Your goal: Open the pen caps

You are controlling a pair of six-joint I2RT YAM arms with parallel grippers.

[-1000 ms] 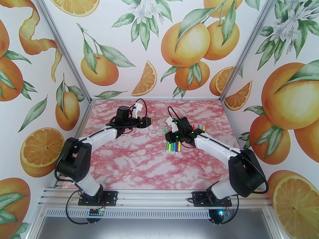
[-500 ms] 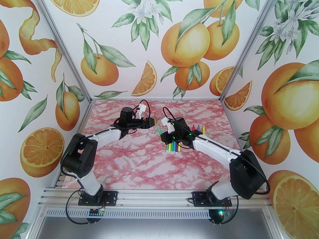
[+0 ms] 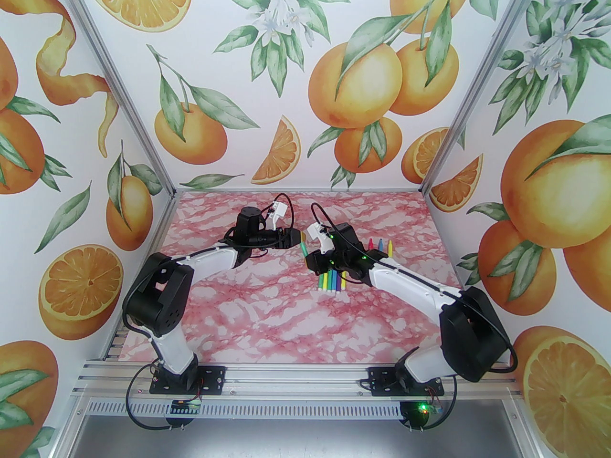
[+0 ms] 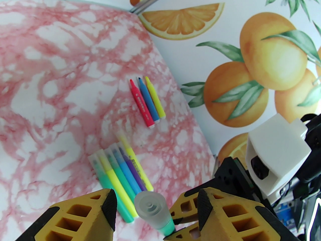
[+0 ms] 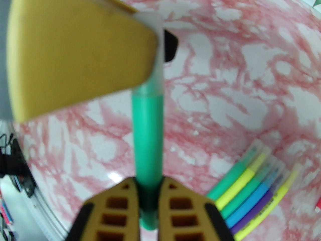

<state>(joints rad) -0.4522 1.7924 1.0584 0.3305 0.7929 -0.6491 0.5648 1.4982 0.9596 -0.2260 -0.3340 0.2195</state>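
Nearest the arm bases, a row of slim plastic markers (image 3: 331,283) lies side by side on the pink-and-white marbled tabletop (image 3: 267,322). Each one has its frosted cap on, so they are judged to be awaiting their turn.

Just beyond and above them, the right claw (image 5: 149,184) is clamped tight on the lower barrel of a green plastic marker (image 5: 148,134). It holds the marker clear of the tabletop with the capped end pointed toward the other arm. A grip this low leaves the whole cap free and gives something to pull against.

The frosted translucent cap (image 4: 150,207) sits on that marker's end, between the fingers of the left claw (image 4: 155,197). The fingers stand partly apart with a gap at each pad, so no grip on the cap is yet made. Judgement: the step in hand is closing on this cap, ahead of drawing it off along the barrel's line.

Farthest, toward the right wall, three uncapped markers (image 4: 146,102), red, blue and yellow, lie together with bare tips. They are well apart from the row and apparently set aside as finished.
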